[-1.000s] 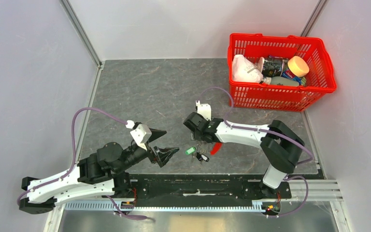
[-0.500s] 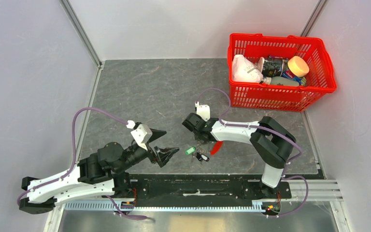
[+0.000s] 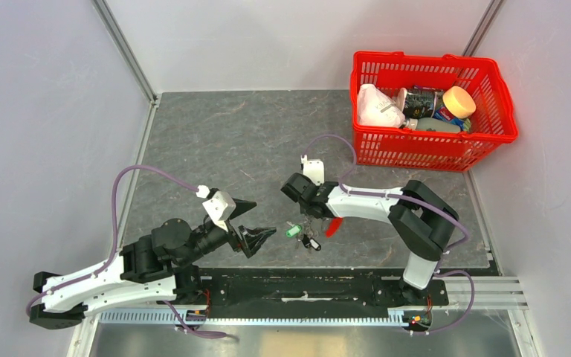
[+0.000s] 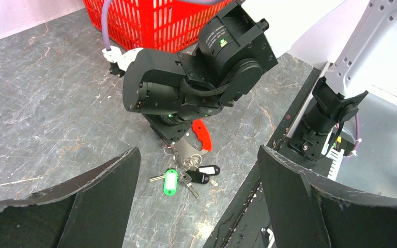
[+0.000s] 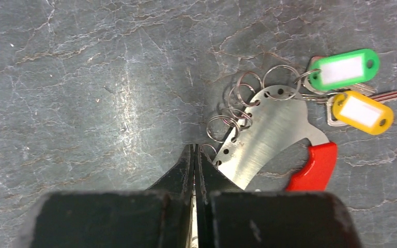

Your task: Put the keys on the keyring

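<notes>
The keyring [image 5: 269,134] is a flat silvery crescent plate with a row of holes and a red end [image 5: 315,168]. It lies on the grey table with several small split rings [image 5: 238,111] through its holes. The keys [image 3: 302,236] lie bunched beside it, with a green tag [image 5: 344,70], a yellow tag [image 5: 362,112] and black tags [image 4: 202,175]. My right gripper [image 5: 194,147] is shut, its tips down at the plate's holed edge among the rings; whether a ring is pinched does not show. My left gripper [image 3: 264,216] hovers wide open to the left of the keys [image 4: 170,182].
A red plastic basket [image 3: 431,145] holding a white bag, bottles and a round lid stands at the back right. A black mounting rail [image 3: 305,286] runs along the table's near edge, close below the keys. Grey walls enclose the table.
My right gripper's jaws have closed from partly open to shut at the keyring's edge, and its elbow has shifted a little left. The left arm has not moved.
</notes>
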Robot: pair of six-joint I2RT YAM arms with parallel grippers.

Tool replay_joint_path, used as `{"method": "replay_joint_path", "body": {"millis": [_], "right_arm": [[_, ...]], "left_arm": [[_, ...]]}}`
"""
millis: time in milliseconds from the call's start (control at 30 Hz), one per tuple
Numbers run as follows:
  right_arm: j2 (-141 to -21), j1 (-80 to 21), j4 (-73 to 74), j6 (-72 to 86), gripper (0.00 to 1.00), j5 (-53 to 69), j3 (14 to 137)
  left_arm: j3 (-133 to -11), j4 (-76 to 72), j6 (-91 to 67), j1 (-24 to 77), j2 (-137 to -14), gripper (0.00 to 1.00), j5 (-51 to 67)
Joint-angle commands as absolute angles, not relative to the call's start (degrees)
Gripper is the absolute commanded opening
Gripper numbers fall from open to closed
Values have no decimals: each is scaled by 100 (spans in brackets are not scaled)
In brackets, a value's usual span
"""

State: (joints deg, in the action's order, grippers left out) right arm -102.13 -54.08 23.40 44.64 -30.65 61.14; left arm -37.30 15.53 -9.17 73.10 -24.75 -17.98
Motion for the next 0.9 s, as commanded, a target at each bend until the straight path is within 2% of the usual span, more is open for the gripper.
{"method": "replay_joint_path", "body": {"millis": [0, 567, 767, 867], "right_arm": [[-9721, -5379, 2350, 4441, 0, -3263, 6012], [-6776, -5375, 2053, 3645, 0, -2642, 5772], [-6434, -5379, 2073, 3344, 0, -2508, 6039], [-6465, -5378, 2029, 3188, 0, -1847, 6164]], "left_arm": [[-3839, 1503, -1090, 7321, -2450, 90, -1908], [-3985, 1450, -1115, 7321, -2550, 90, -1804], [-4086, 1494, -1096, 7321, -2533, 90, -1783], [-4088, 1503, -1101, 7321, -2494, 90, -1784]]}}
